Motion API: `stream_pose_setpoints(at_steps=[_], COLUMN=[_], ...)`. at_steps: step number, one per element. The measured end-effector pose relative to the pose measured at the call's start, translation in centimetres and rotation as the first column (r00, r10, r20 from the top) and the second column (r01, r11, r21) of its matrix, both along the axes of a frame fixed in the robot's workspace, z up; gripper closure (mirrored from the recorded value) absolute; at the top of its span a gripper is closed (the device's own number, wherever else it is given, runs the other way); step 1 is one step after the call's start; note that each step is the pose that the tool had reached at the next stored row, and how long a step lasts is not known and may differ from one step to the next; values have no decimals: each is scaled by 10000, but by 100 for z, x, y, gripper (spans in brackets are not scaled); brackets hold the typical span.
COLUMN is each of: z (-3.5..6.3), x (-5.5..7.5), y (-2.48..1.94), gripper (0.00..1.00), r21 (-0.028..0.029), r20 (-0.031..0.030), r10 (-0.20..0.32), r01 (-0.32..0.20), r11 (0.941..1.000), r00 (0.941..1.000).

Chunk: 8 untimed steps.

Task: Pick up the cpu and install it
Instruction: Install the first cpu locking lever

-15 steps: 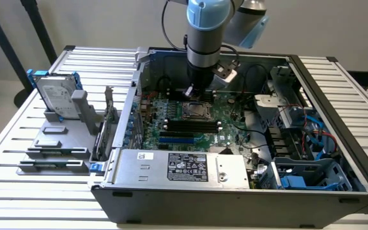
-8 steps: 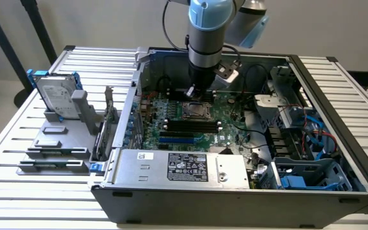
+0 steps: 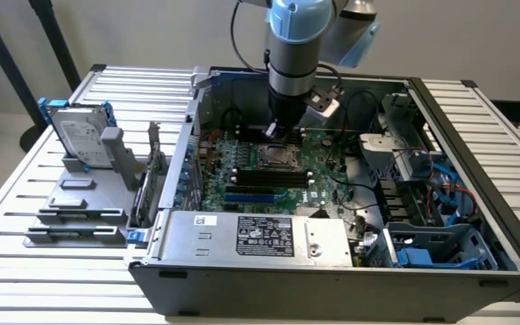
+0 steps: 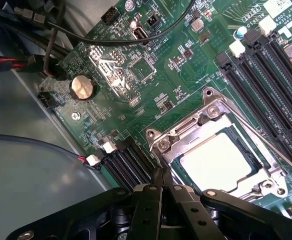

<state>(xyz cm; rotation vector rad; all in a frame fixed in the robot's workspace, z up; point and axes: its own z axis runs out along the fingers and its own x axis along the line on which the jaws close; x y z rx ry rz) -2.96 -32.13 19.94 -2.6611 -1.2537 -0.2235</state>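
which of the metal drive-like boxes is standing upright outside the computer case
The hard drive with blue bracket, propped upright on the grey holder at the exterior view's left. The power supply lies flat inside the case.

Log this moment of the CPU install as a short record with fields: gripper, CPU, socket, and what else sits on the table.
gripper: gripper shut, nothing seen between its fingers, above the motherboard beside the socket
cpu: cpu lies flat inside the socket, shiny top up
socket: socket metal frame surrounds the chip, next to the memory slots
case: computer case open, power supply at its near edge
beside case: hard drive with blue bracket stands upright at the exterior view's left
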Motion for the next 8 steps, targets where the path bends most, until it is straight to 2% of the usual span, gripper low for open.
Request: stream_pose_setpoints(at_steps=[8], z=[-17], x=[21], y=[0], gripper=[89], r21=[-24], r20=[0], r10=[25], r01=[-25], r11=[10000], r00=[10000])
